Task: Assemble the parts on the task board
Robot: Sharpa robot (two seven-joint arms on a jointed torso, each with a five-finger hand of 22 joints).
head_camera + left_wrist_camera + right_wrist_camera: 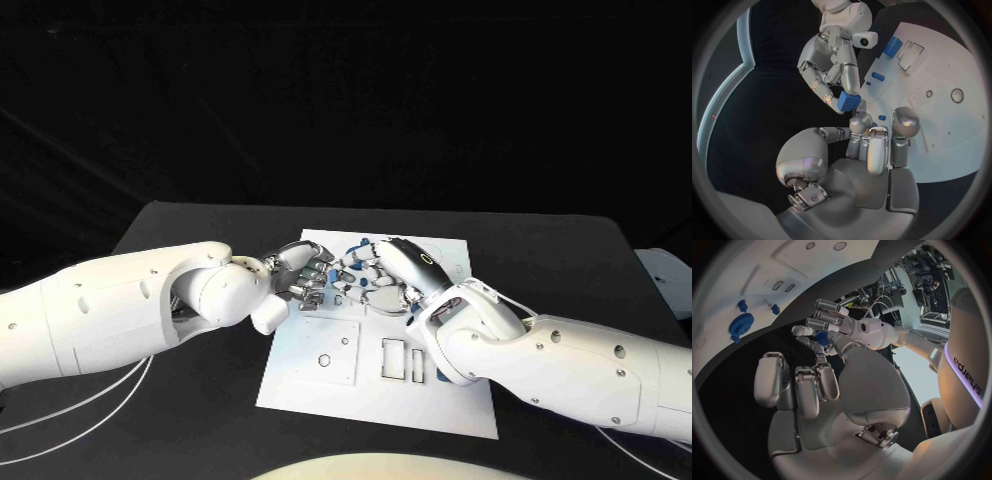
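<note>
Nearest me, the near strip of the task board (pixel 378 408) lies bare, with two upright slots (pixel 405 361) and a couple of round holes (pixel 326 360) just beyond it. Black table (pixel 188 228) shows on every side of the board, widest to the left and right of it, though both forearms lie across that room. The board's near edge sits close to the table's near side; its far edge is set back from the table's far edge.

Both hands meet above the far half of the board. My right hand (pixel 398 270) pinches a small blue part (pixel 848 101) at its fingertips, off the board's surface. My left hand (pixel 297 276) faces it with fingers apart and slightly curled, gripping nothing I can see; one fingertip (pixel 859 120) is just beside the part, and I cannot tell whether it touches.

From the head the hands partly cover the held part. In the left wrist view a blue block (pixel 892 46) and a short blue peg (pixel 877 76) lie on the board. In the right wrist view a blue gear (pixel 741 325) sits near the board's edge.
</note>
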